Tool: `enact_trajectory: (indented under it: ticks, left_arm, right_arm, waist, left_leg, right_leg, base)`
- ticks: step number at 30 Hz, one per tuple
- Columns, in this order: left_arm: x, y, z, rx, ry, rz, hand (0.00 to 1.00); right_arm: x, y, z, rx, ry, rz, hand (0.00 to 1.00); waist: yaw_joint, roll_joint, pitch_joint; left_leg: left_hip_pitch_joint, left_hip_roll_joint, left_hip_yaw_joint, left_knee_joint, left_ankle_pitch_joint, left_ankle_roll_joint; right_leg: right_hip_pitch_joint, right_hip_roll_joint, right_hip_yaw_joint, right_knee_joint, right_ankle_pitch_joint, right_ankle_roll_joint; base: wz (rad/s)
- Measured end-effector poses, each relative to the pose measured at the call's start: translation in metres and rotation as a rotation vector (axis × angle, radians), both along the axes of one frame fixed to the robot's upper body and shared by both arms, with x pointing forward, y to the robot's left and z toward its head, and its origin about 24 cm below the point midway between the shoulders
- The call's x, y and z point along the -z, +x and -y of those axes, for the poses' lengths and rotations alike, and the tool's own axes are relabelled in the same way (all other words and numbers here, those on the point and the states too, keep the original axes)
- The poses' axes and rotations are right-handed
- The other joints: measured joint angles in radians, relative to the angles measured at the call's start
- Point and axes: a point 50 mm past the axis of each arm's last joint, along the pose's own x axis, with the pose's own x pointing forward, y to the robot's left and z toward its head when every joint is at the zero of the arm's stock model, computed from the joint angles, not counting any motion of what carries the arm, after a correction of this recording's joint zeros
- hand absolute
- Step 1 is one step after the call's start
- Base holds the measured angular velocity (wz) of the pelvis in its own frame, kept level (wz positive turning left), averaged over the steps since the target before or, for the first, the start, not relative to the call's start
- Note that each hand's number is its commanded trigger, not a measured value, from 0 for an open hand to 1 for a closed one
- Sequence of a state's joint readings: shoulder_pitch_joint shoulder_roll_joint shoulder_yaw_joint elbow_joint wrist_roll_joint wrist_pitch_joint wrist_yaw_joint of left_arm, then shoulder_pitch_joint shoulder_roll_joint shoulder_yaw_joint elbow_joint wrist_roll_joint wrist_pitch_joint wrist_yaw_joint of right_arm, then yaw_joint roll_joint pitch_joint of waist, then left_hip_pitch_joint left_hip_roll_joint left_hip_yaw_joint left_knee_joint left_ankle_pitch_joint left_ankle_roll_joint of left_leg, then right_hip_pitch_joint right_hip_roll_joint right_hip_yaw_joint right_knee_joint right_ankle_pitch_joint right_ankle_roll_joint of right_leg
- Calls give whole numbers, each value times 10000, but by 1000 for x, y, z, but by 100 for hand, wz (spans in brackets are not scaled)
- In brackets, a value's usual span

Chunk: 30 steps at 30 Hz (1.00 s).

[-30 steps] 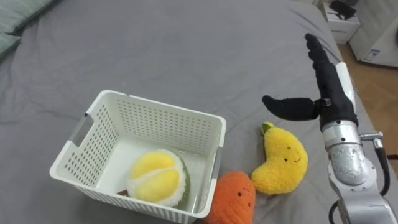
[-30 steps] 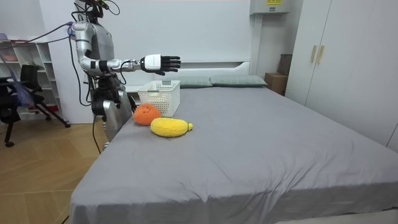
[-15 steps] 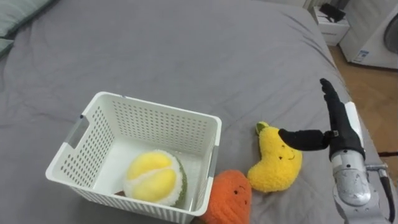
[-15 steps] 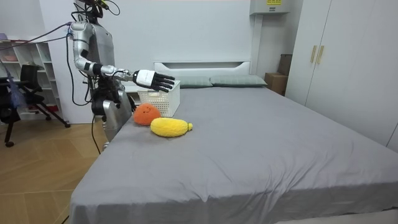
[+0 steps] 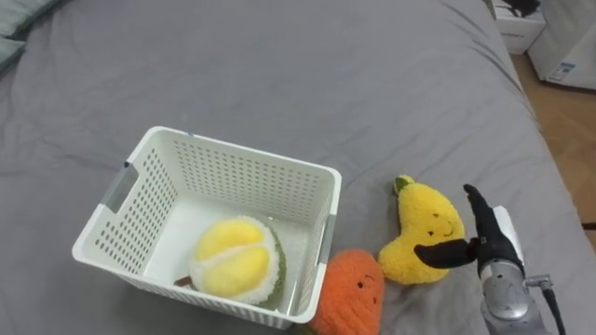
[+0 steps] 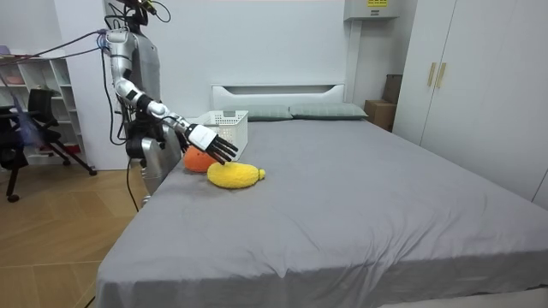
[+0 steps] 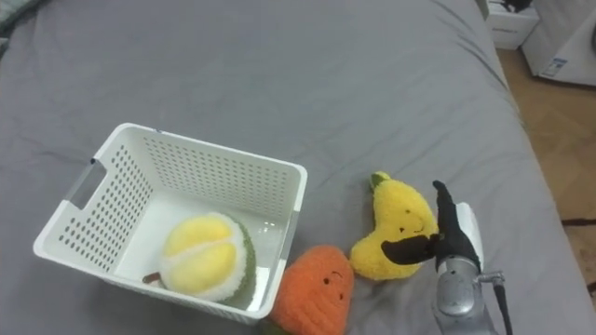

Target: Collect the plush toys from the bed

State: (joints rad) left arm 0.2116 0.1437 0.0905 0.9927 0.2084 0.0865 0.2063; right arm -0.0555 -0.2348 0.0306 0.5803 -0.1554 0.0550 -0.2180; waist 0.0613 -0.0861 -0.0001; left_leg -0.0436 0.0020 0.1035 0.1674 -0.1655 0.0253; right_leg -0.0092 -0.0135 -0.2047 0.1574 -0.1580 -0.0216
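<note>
1. The white plastic basket (image 5: pixel 244 172) sits on the grey bed (image 5: pixel 279 65), at 9 o'clock from the loose toys.
2. Inside it, against its near wall, lies a round yellow plush (image 5: pixel 235 263) with a green rind.
3. An orange plush (image 5: pixel 349 293) leans on the basket's near right corner.
4. At 2 o'clock from that one lies the curved yellow plush (image 5: pixel 421 233), face up on the sheet.
5. My right hand (image 5: pixel 486 244) hangs at 4 o'clock from the curved plush. My fingers are straight and spread and grip nothing. My thumb crosses the toy's lower end, and I cannot tell if it touches.
</note>
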Motion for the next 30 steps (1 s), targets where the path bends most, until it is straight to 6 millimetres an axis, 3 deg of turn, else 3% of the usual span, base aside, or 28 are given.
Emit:
enact_trajectory:
  ticks: [13, 18, 30]
  left_arm:
    - [-1, 14, 4, 463, -86, 259, 0]
    - [-2, 19, 1, 582, 1, 327, 0]
    - [-3, 24, -1, 661, 37, 470, 0]
  right_arm:
    - [9, 19, 4, 488, -51, -733, 0]
    - [13, 19, 11, 843, -291, -1053, 0]
    - [6, 28, 18, 681, -872, -843, 0]
  waist:
    - [16, 63, 9]
    - [17, 58, 115]
    - [75, 119, 133]
  left_leg:
    - [-661, -22, -307, 161, 4, -1]
    - [-759, -34, -366, 172, 4, 0]
    - [-1024, -65, -409, 179, 47, 9]
  right_leg:
    - [-475, -30, -382, -11, 13, -14]
    - [-517, -33, -443, -33, 13, -14]
    - [-795, -50, -451, -53, 22, -25]
  base:
    - [7]
    - [3]
    - [0]
